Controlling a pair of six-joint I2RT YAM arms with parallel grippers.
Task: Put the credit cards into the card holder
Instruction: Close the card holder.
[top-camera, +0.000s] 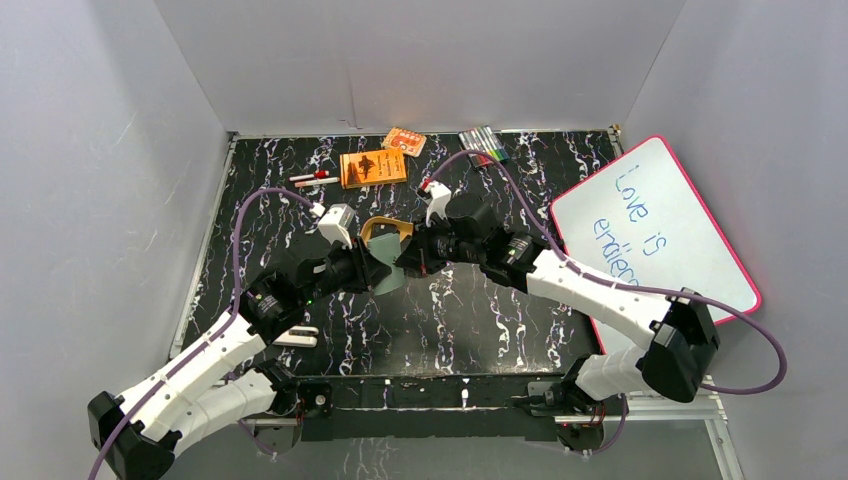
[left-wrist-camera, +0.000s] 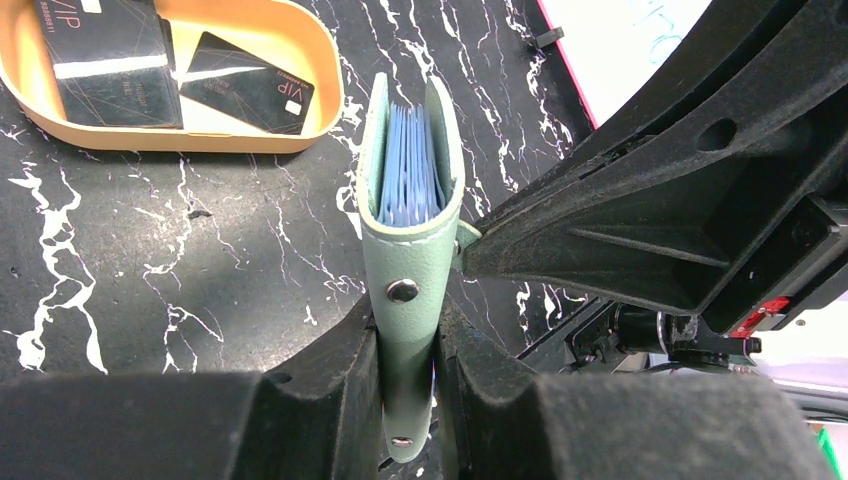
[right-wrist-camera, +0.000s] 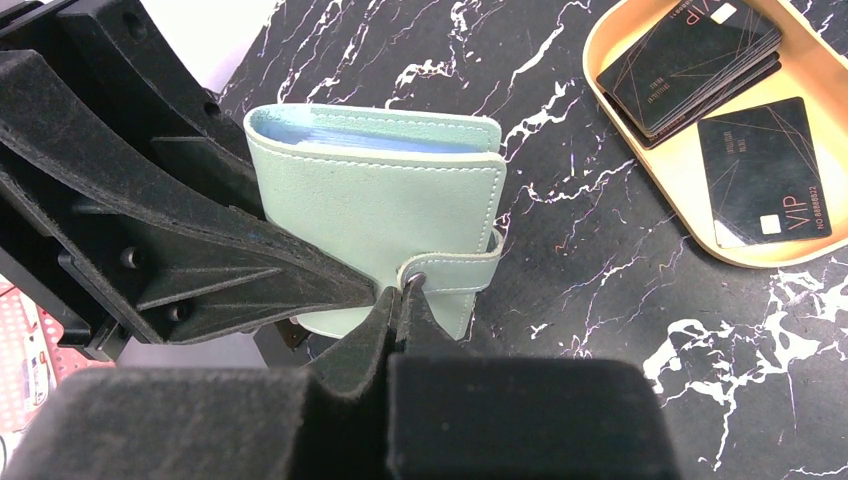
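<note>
The card holder is a mint-green wallet with blue sleeves inside, held upright above the table. My left gripper is shut on its spine. My right gripper is shut on the snap end of its strap, coming in from the side. In the top view both grippers meet at the holder. The black credit cards lie in a tan tray: a stack and a single card with a pale chip mark. They also show in the left wrist view.
A whiteboard with a red rim lies at the right. An orange booklet, an orange box, markers and pens lie at the back. A white bar lies near my left arm.
</note>
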